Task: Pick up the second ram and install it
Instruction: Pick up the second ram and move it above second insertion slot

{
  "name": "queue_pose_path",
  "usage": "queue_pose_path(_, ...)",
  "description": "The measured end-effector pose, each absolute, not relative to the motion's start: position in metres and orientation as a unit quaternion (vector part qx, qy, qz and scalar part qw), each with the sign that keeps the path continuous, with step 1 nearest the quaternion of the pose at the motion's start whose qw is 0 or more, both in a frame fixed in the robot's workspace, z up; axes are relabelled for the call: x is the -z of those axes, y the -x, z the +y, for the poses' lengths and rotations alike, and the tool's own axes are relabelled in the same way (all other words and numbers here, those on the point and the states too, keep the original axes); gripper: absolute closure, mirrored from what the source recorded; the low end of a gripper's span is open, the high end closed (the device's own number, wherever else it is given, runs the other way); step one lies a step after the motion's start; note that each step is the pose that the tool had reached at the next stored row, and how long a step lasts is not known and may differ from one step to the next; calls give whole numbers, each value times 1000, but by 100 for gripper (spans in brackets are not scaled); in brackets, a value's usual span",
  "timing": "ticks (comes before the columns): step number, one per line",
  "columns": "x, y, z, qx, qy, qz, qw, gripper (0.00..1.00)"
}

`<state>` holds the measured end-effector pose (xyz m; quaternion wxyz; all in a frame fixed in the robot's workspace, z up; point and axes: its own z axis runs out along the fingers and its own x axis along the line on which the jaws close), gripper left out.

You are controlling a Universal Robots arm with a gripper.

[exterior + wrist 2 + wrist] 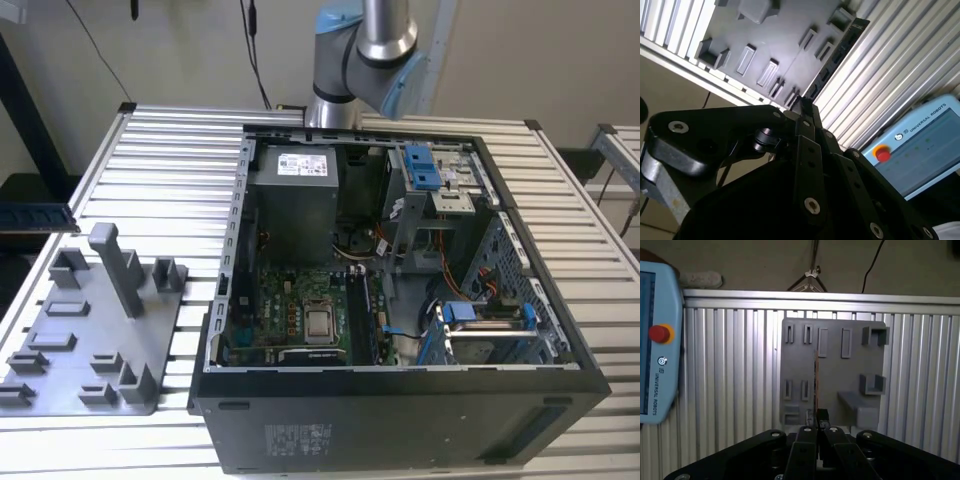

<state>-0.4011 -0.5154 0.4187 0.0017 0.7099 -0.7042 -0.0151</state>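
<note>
The ram [38, 214] hangs in the air over the tray [100, 320], at the exterior view's left, well apart from the case [400, 410]. The claw [816, 416] pinches it, near its middle as far as I can tell. It could still tip or slip out. The case wall and the wires [360, 245] by the board [290, 310] could bump it. The tall post [118, 265] stands near, below it.
</note>
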Motion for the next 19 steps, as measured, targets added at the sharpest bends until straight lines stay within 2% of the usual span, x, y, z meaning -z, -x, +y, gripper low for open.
queue_pose_path(19,-419,347,-515,22,-710,-704,9,88)
